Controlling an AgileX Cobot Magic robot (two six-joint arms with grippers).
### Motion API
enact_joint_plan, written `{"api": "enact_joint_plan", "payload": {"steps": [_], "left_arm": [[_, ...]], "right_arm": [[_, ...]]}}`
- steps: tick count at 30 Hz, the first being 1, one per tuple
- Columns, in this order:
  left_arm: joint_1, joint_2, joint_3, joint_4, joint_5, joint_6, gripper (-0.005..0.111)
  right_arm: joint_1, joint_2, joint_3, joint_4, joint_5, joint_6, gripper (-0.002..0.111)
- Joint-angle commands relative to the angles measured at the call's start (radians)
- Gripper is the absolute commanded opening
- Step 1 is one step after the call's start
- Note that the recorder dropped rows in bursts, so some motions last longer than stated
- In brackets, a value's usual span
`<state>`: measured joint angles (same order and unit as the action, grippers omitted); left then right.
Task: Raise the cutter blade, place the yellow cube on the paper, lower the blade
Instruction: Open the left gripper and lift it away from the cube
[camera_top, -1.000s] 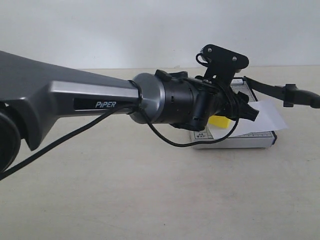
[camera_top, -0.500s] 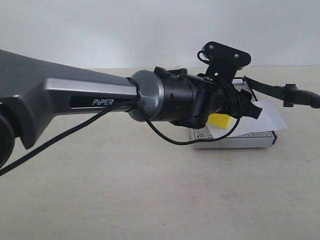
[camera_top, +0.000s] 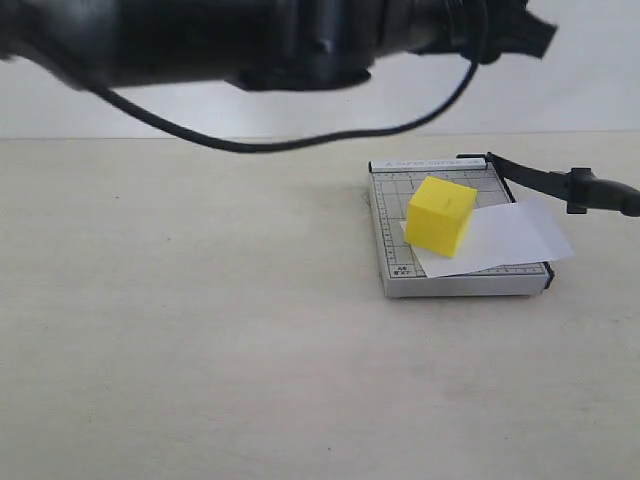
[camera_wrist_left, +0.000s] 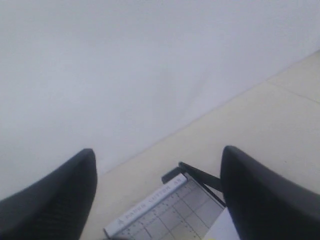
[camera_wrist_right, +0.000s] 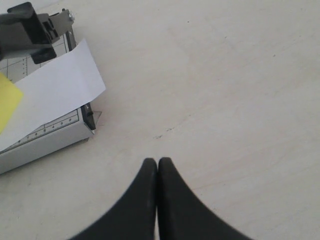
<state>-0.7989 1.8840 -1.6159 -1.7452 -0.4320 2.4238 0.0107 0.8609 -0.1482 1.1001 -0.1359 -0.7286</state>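
Observation:
The yellow cube (camera_top: 441, 215) sits free on the white paper (camera_top: 510, 232), which lies across the grey gridded trimmer base (camera_top: 392, 225). The cutter blade (camera_top: 560, 182) is raised, slanting out to the right from its hinge. My left gripper (camera_top: 505, 25) hangs high above the trimmer, blurred at the top of the exterior view. In its wrist view the left gripper (camera_wrist_left: 157, 152) is open and empty over the base (camera_wrist_left: 165, 215) and blade (camera_wrist_left: 200, 176). My right gripper (camera_wrist_right: 158, 161) is shut on nothing over bare table, beside the paper (camera_wrist_right: 55, 90), cube (camera_wrist_right: 7, 102) and blade handle (camera_wrist_right: 22, 30).
The beige table (camera_top: 200, 330) runs wide to the left and in front of the trimmer. A plain white wall (camera_top: 200, 110) stands behind. A black cable (camera_top: 300, 140) droops from the left arm above the table.
The left arm has risen sharply from the trimmer to the top of the view, uncovering the cube, which stays on the paper. The blade has not moved.

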Motion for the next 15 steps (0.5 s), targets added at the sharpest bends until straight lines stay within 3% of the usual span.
{"api": "enact_joint_plan", "payload": {"steps": [1,10,15], "left_arm": [[-0.035,-0.197,0.127,0.001,-0.112,0.037,0.067],[-0.126,-0.637,0.500,0.001,-0.242,-0.021,0.064],[-0.144,-0.867,0.653,0.001,-0.257,-0.045,0.064]], "right_arm": [[-0.001,-0.001,0.005,-0.007,-0.041,-0.006,0.000],[-0.001,-0.001,0.005,-0.007,-0.046,-0.006,0.000],[-0.001,-0.001,0.005,-0.007,-0.046,-0.006,0.000]]}}
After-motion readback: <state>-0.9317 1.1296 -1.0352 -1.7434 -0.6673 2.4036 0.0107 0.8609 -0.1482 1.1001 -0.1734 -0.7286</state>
